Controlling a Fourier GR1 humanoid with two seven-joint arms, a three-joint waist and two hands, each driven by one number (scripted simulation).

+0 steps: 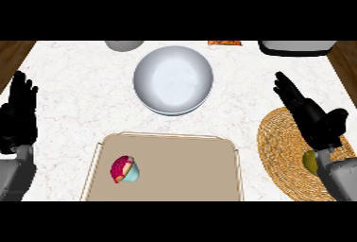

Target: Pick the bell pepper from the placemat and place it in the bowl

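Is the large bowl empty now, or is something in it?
Empty. The bowl shows only its bare pale inside; nothing lies in it.

A white marble tabletop (77,108) carries a tan tray (188,170) at lower centre, with a small red-and-blue item (125,169) on its left part. Along the top edge sit a grey rounded object (124,45), an orange scrap (225,43) and a white container (296,47).

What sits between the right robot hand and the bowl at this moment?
Nothing does. In the head view, only a bare stretch of white counter separates the right robot hand from the bowl.
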